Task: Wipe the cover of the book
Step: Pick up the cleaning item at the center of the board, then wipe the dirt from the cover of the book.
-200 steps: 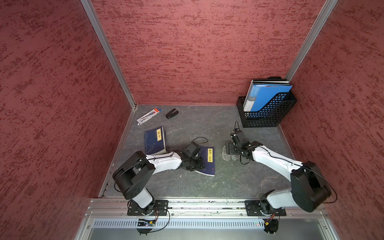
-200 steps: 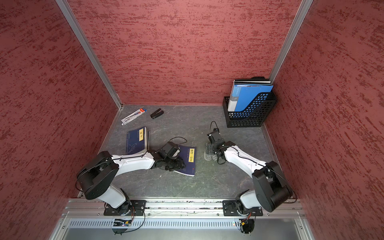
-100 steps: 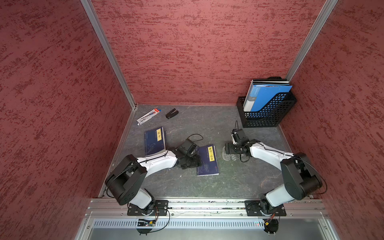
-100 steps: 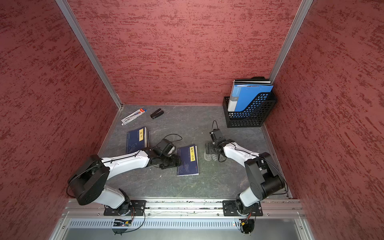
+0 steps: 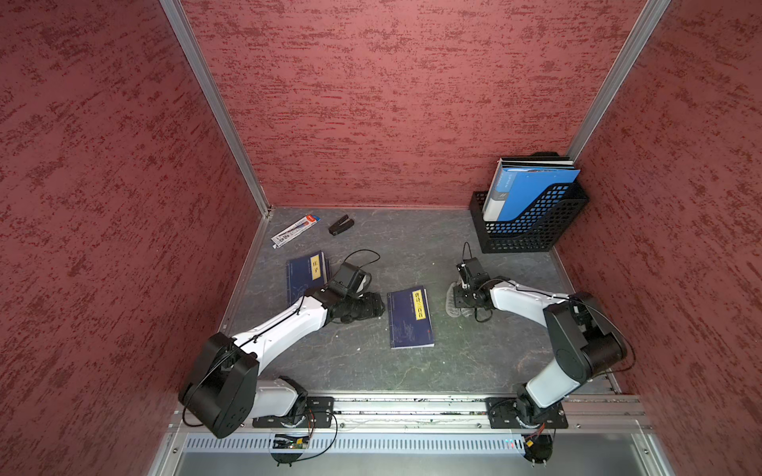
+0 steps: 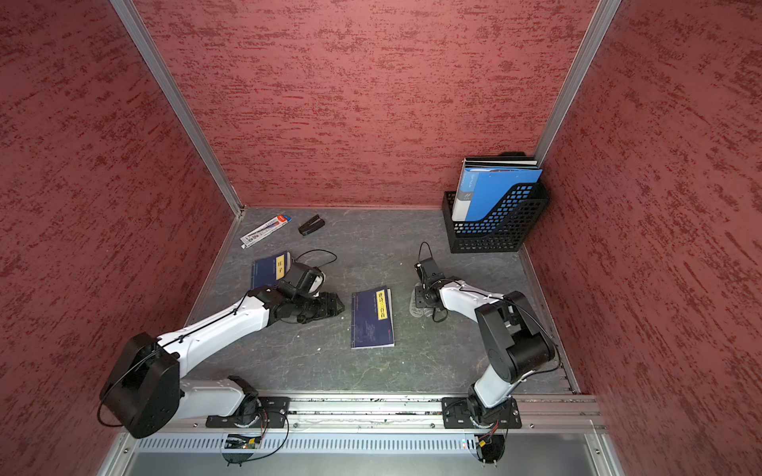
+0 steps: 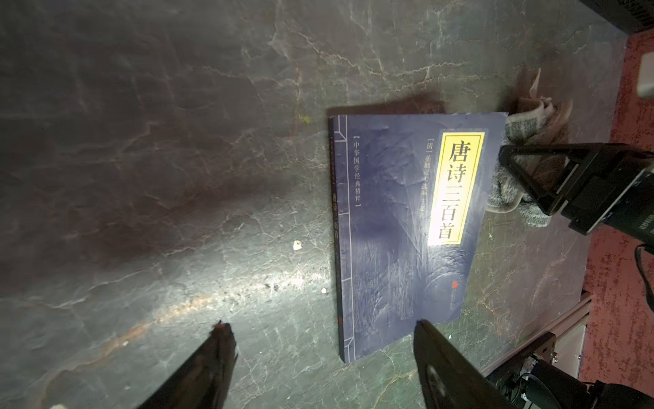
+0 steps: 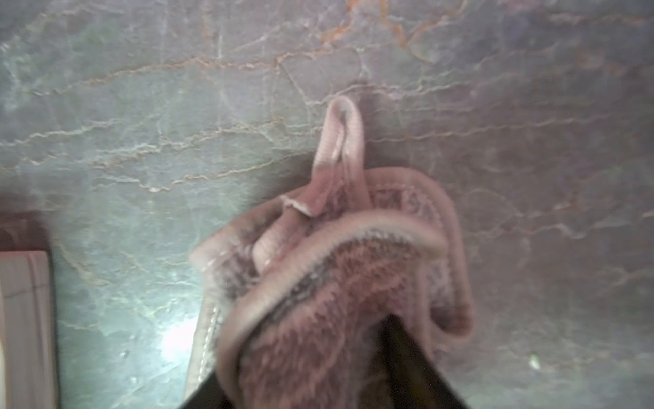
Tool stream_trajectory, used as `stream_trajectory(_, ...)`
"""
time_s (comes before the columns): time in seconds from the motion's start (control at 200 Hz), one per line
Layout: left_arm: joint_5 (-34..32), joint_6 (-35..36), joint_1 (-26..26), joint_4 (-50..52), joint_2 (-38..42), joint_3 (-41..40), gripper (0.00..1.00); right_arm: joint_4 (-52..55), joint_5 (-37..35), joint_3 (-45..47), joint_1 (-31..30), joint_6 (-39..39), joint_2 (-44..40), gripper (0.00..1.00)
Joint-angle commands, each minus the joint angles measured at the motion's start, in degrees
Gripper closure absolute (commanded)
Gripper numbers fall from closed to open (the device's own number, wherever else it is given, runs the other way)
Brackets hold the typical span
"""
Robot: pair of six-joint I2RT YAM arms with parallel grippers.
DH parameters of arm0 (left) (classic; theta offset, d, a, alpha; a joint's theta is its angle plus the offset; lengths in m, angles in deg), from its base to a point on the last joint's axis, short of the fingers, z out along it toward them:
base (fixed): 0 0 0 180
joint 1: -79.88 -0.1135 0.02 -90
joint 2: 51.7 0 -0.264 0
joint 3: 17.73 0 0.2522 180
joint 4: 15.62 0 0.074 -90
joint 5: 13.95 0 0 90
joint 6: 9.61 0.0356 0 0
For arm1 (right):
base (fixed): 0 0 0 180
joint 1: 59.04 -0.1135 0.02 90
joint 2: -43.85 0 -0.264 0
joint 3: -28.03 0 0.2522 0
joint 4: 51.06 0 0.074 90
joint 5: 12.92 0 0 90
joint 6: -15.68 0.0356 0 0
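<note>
At the middle of the table (image 5: 412,247), in both top views, the book (image 5: 410,317) lies flat and shut, its dark blue cover with the yellow title strip facing up. Nothing touches it.

Just to its right in the frame, the right gripper (image 5: 462,298) stands over the cloth (image 8: 336,276). The right wrist view shows the cloth bunched up between the two dark fingers, so I take the jaws as clamped on it, though that picture is blurred. The left gripper (image 7: 320,325) sits near the book's spine side, jaws apart and empty, not touching the book.

As I judge it, the step in hand is picking up the cloth; no wiping of the cover shows yet. The next move calls for carrying the cloth the short way across to the cover, pressing it down flat and sweeping along the cover. The book is thin and lies loose, so it may slide under the stroke. The left gripper is well placed to pin an edge or corner, and its open jaws would need to come down on the cover without blocking the cloth's path.

A second book (image 5: 307,274) lies at centre left, partly under the left arm. A pen pack (image 5: 295,230) and a small black stapler (image 5: 341,224) lie at the far left corner. A rack (image 5: 532,239) with blue folders (image 5: 532,189) stands at upper right. All are well apart from the wiping path. Small crumbs (image 7: 297,245) dot the table beside the spine.
</note>
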Motion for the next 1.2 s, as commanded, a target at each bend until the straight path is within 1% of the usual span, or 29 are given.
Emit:
stream_trajectory(0.0, 1.1, 2.3, -1.6, 1.6, 1.6, -0.2, 0.19, -0.2, 0.3, 0.2, 0.2, 0.1, -1.0, 0.70)
stream_trajectory(0.04, 1.4, 2.3, -2.0, 1.5, 2.1, -0.7, 0.19, -0.1, 0.3, -0.2, 0.2, -0.3, -2.2, 0.75)
stream_trajectory(0.13, 1.8, 2.3, -2.8, 1.3, 3.0, -1.7, 0.19, 1.1, 0.6, -1.9, 0.2, -1.2, -5.1, 0.80)
stream_trajectory(0.286, 2.2, 2.6, -3.4, 1.5, 4.2, -2.1, 0.19, 4.2, 4.0, -6.2, -1.1, -1.9, -9.2, 0.80)
stream_trajectory(0.401, 2.5, 3.4, -3.5, 2.1, 4.7, -1.3, 0.19, 5.6, 6.3, -9.5, -4.8, -1.3, -10.2, 0.80)
stream_trajectory(0.531, 2.3, 4.8, -3.7, 3.5, 4.7, 0.2, 0.15, 6.3, 7.5, -13.5, -11.6, -0.6, -10.2, 0.80)
stream_trajectory(0.591, 2.1, 5.5, -3.8, 3.9, 4.8, 0.8, 0.13, 5.9, 8.2, -15.1, -14.5, -0.2, -9.1, 0.79)
stream_trajectory(0.671, 1.6, 5.8, -4.2, 3.9, 5.3, 1.1, 0.08, 3.0, 10.7, -15.5, -16.6, 0.4, -7.2, 0.79)
stream_trajectory(0.771, 2.1, 6.3, -4.9, 4.1, 6.2, 1.3, 0.06, -3.5, 15.7, -13.6, -16.9, 1.6, -4.6, 0.79)
stream_trajectory(0.872, 2.3, 6.5, -5.7, 4.9, 7.3, 1.5, 0.04, -8.0, 18.3, -11.8, -16.9, 2.9, -1.4, 0.79)
stream_trajectory(1.022, 2.5, 6.7, -6.8, 5.7, 9.3, 1.4, 0.02, -9.4, 17.4, -11.1, -16.9, 3.2, 4.1, 0.79)
stream_trajectory(1.192, 2.9, 7.1, -8.1, 6.4, 11.0, 1.3, 0.03, -8.7, 13.5, -9.8, -16.9, 3.0, 8.0, 0.78)
